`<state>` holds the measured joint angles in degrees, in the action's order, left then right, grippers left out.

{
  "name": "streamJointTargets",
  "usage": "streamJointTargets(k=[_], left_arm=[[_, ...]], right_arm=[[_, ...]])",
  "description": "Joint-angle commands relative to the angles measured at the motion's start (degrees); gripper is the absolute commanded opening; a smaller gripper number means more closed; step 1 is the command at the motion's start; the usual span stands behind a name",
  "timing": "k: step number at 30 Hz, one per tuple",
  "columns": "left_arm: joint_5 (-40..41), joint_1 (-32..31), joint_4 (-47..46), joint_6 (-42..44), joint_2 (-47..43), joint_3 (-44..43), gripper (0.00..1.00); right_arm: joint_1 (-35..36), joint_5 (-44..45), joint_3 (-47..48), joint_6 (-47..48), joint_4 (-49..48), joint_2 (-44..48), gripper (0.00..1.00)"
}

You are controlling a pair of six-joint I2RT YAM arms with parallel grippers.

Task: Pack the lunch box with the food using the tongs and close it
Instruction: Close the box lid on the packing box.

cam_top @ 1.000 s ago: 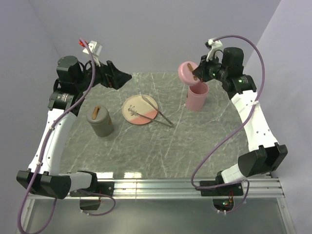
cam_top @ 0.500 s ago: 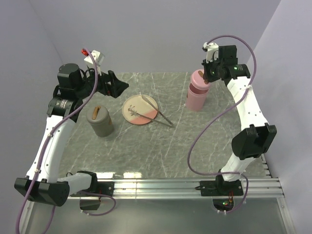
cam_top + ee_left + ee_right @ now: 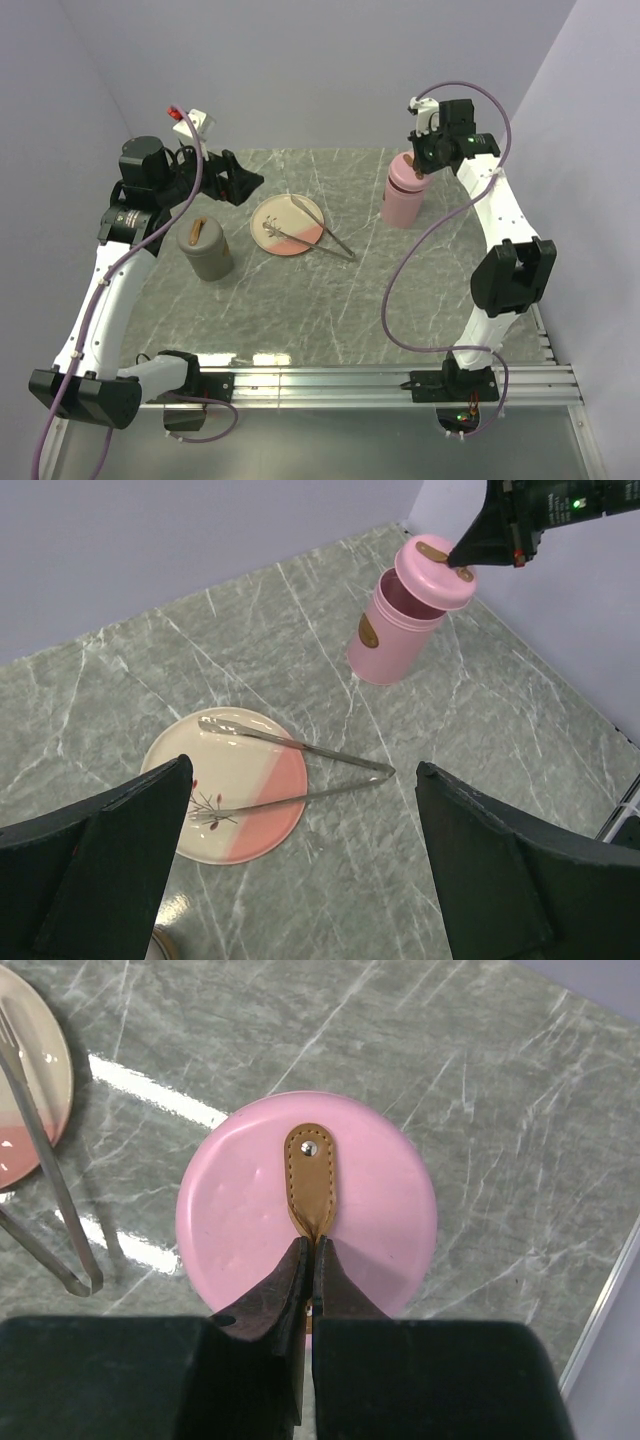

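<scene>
**Lid at lunch box mouth, tongs on plate**

Bench (image 3: 300,300) carries grey canister (image 3: 206,250) left, pink lunch box (image 3: 403,200) far right, plate (image 3: 300,210) between. Left tool (image 3: 243,180) hangs wide open above the bench, empty. Tongs (image 3: 320,240) lie tips on plate, joint end on bench. Pink lid (image 3: 435,565) sits tilted on lunch box rim, with right tool (image 3: 311,1245) pinched shut on its brown strap (image 3: 310,1175).

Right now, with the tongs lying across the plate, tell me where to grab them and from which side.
Come straight down on the tongs just off the rim of the plate, short of the joined end. They lie flat, and there the two arms run close together over the table, so fingers straddling both can probably pinch them shut.
</scene>
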<state>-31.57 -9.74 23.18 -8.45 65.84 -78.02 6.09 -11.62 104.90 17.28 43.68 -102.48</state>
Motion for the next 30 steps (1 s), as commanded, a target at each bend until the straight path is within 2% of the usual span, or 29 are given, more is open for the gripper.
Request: streamJointTargets(k=[1,30], left_arm=[[-0.15,-0.19,-3.14,-0.25,-0.81,-0.12,0.99],[0.02,-0.19,-3.93,-0.78,-1.16,1.03,0.99]], right_arm=[[-0.37,0.02,-0.49,0.83,-3.95,-0.62,0.00],[-0.55,0.28,-3.30,0.48,-5.01,-6.16,0.00]])
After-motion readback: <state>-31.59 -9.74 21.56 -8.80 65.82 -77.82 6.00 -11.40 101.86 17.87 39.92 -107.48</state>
